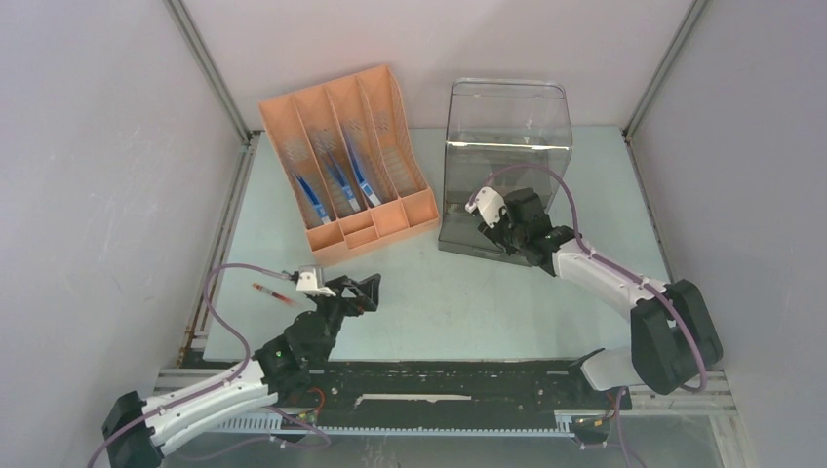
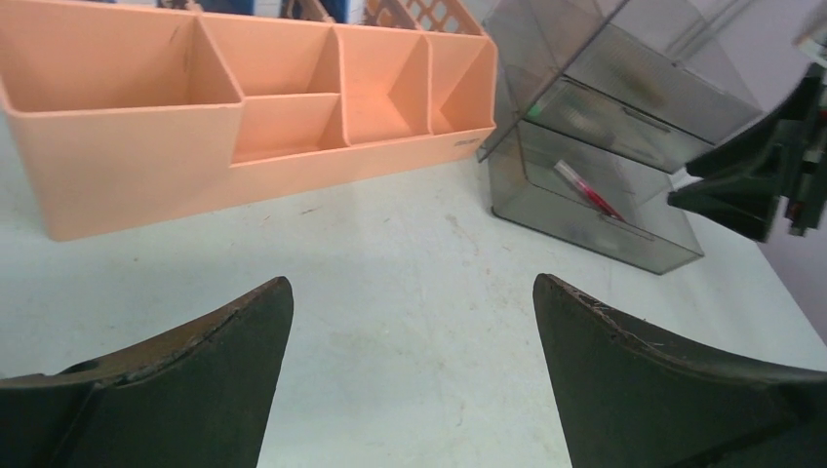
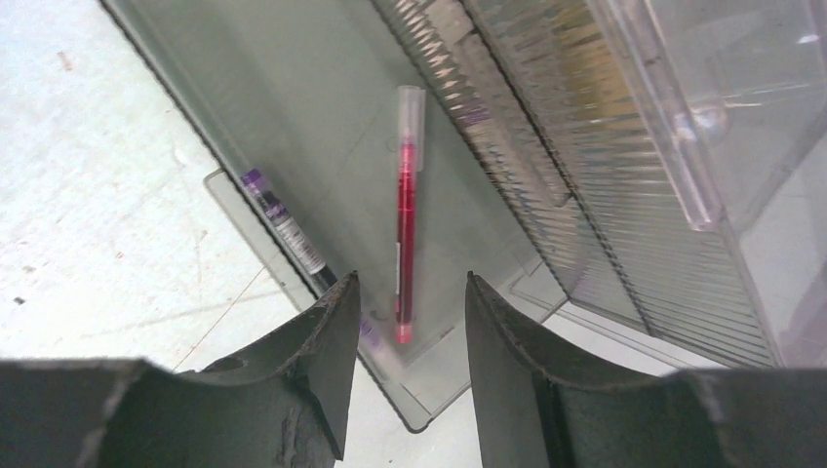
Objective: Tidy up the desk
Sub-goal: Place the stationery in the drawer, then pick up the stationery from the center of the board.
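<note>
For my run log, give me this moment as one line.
left claw: open, over desk | right claw: open at drawer | red pen: lying in drawer

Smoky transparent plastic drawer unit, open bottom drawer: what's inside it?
A red pen with a clear cap and a purple-marked pen, partly hidden behind the right tool.
</note>
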Robot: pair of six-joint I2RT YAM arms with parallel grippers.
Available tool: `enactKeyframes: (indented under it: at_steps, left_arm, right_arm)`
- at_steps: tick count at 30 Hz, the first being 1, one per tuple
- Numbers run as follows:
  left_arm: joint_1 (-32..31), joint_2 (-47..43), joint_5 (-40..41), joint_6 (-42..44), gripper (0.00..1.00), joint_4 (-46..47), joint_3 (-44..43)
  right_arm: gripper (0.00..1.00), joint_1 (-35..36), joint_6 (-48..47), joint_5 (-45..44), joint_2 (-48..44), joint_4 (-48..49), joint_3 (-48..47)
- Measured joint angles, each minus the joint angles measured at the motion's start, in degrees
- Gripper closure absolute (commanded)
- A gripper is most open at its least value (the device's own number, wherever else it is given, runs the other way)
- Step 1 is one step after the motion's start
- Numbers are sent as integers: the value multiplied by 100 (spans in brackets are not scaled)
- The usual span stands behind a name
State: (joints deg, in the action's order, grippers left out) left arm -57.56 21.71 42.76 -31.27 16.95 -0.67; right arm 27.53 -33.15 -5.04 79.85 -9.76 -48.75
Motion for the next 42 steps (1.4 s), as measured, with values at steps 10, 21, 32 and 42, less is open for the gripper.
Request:
enactKeyframes:
  at_steps: [10, 21, 32, 42]
  left_arm:
    - [1255, -2, -809, -654, 0, -798, -2]
    - [2695, 221, -1368, -1534, 12, -1993, -221]
    - [3215, 1897, -916, -2708, 19, -4127, -1987]
    - [3429, 4245, -590, -3246, 21, -5469, -3351]
  right_arm:
    - [48, 258, -94, 555, -352, -581, -70]
    - [48, 323, -219, 846, -656, -798, -70]
    - [48, 208, -293, 1067, -743, -935, -72]
    - [48, 101, -297, 1292, -944, -981, -70]
